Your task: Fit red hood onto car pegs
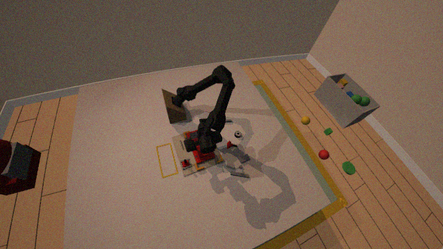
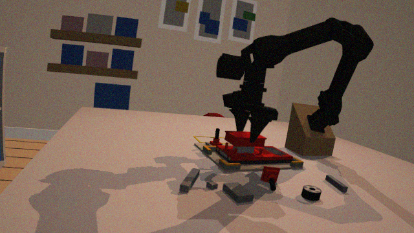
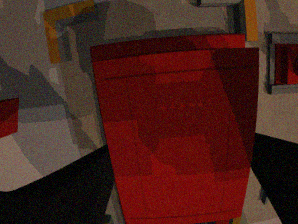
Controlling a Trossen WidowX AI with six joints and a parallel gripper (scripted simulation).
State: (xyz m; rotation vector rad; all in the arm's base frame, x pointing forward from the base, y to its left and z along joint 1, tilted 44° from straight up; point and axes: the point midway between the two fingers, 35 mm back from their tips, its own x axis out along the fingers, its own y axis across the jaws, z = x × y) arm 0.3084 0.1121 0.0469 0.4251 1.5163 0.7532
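The hood (image 2: 242, 139) (image 3: 175, 125), a red shell with a flat roof, is held roof up between the fingers of my gripper (image 2: 248, 135) (image 3: 180, 146), which is shut on its sides. It hangs low over the red chassis (image 2: 275, 155) (image 1: 192, 134); the exterior view shows a gap below its lower edge. The grey engine block (image 2: 246, 149) shows in that gap. One short peg (image 2: 261, 151) stands right of the engine and another peg (image 2: 226, 145) left of it. The hood's corner holes are hidden, so their alignment with the pegs cannot be told.
The jig has orange corner brackets (image 2: 230, 164). A red part with a black post (image 2: 217, 141) stands at its far-left side. In front lie grey bars (image 2: 189, 180) (image 2: 336, 183), a grey block (image 2: 237, 193), a red part (image 2: 270, 174) and a wheel (image 2: 311, 193). A brown wedge (image 2: 310, 145) stands at the arm's base.
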